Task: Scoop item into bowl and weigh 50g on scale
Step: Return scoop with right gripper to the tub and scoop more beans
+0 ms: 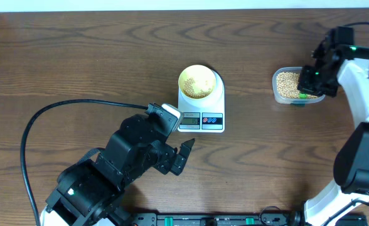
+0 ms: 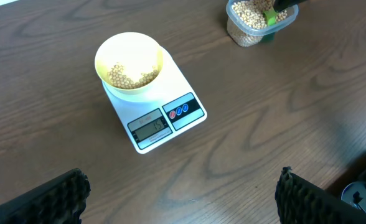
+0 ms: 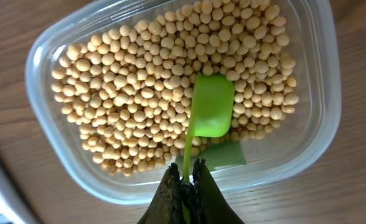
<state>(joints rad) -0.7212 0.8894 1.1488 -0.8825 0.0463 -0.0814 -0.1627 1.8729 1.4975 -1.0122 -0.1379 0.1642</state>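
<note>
Pale bowl (image 2: 128, 45) on scale (image 2: 175, 79) holds beans (image 2: 130, 76); clear tub (image 3: 40, 68): beans, scoop (image 3: 211, 106).

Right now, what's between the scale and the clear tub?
Nothing: only bare tabletop separates the scale from the tub, clear in the overhead view.

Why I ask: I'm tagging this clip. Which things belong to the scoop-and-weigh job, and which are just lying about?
Job: beans, clear tub, green scoop gripped by the right end effector, bowl, scale.
Lying about: black cable; open left end effector, holding nothing.
</note>
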